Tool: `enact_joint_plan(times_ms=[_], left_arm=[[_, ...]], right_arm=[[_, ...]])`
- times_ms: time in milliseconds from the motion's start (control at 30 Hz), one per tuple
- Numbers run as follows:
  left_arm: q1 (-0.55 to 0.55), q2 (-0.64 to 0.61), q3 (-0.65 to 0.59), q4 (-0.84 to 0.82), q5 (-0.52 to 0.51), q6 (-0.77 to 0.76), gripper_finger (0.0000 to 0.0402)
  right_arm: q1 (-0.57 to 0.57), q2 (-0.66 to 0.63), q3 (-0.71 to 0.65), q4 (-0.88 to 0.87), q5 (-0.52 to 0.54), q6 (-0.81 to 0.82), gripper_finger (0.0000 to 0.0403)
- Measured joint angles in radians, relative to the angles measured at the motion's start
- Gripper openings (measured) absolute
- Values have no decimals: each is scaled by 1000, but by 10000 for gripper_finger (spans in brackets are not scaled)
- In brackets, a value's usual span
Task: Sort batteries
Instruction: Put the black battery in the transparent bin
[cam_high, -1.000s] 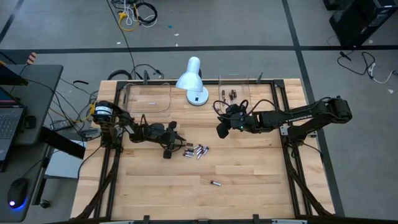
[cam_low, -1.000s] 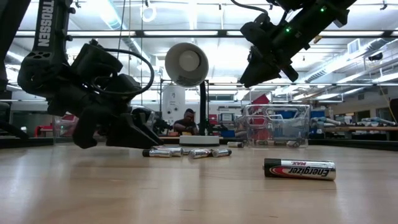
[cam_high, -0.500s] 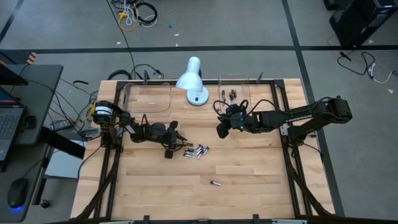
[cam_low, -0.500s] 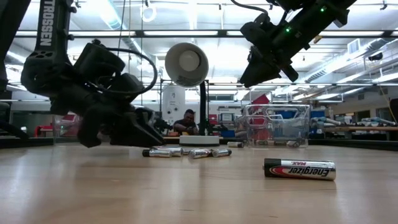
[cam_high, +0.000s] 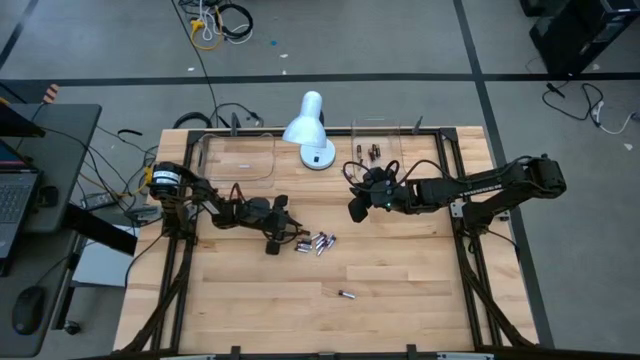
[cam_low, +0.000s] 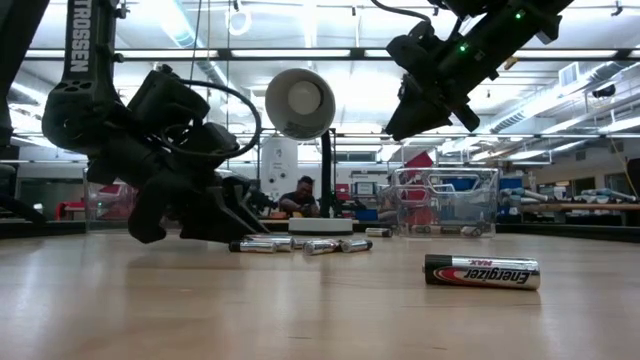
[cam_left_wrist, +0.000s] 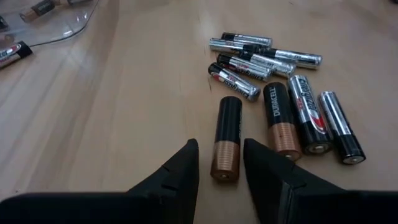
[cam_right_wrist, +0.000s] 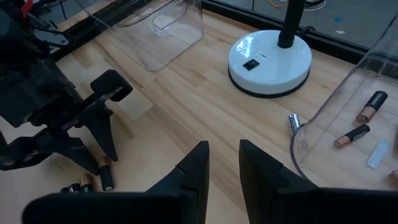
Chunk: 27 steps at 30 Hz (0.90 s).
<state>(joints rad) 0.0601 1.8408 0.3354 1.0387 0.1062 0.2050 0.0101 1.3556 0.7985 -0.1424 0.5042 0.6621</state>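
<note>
Left gripper (cam_left_wrist: 220, 163) sits low, fingers spread around a copper-topped battery (cam_left_wrist: 227, 137) (cluster's edge); right gripper (cam_right_wrist: 222, 163) hovers above the table, fingers slightly parted, holding nothing.

A cluster of silvery and black-and-copper batteries (cam_left_wrist: 273, 87) lies flat mid-table; one silver-and-black battery (cam_high: 346, 295) lies well apart.

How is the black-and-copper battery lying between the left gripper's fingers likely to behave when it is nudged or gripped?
The battery is a smooth cylinder lying on its side on the bare wooden table, so a sideways nudge would probably roll it. It looks rigid, so it should not bend. The open left gripper straddles it; the glossy casing might slip in a loose grip.
</note>
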Motion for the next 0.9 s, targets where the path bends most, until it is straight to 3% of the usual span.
enact_joint_plan(times_ms=[333,900], left_arm=[[0,1,1,-10,0,-1,126],[0,127,1,155,11,-41,126]], right_arm=[[1,0,0,0,0,0,74],[3,0,0,0,0,0,74]])
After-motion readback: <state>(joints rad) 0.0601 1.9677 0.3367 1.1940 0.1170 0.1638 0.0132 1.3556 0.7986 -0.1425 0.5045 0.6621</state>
